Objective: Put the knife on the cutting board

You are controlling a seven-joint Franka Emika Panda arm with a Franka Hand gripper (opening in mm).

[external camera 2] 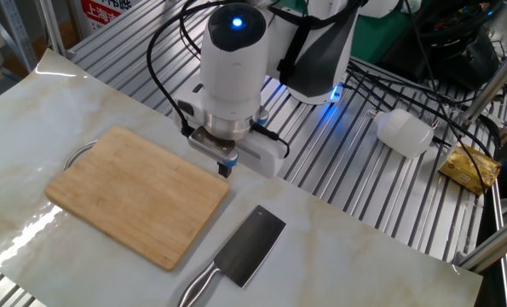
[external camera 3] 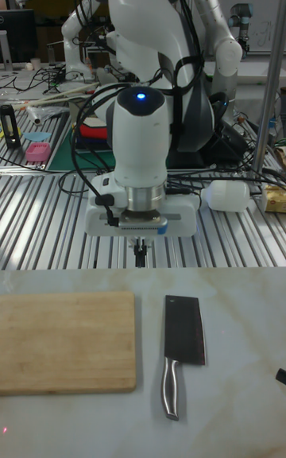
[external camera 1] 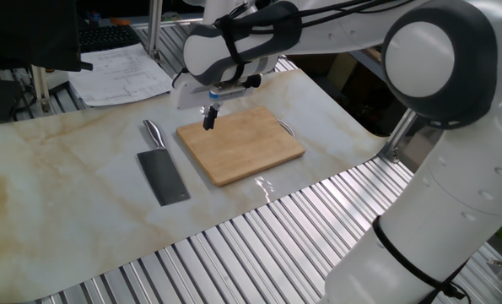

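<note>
We judge the knife (external camera 3: pixel 183 347) stiff, heavy and slippery, lying flat on the tabletop (external camera 1: pixel 82 211) beside the cutting board (external camera 3: pixel 67 340); we would grasp its handle (external camera 3: pixel 170 390); the gripper (external camera 3: pixel 140 255) hangs empty, fingers nearly together.

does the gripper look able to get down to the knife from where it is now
Probably yes. The knife lies flat on the table beside the cutting board with nothing on or over it, and the gripper hangs above the table near the board's corner, holding nothing.

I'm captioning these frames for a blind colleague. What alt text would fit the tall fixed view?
A white robot arm's gripper hangs above a marble-patterned table, jaws close together and holding nothing. Below it, a cleaver-style knife lies flat, handle toward the camera, apart from a bare wooden cutting board on its left.
</note>
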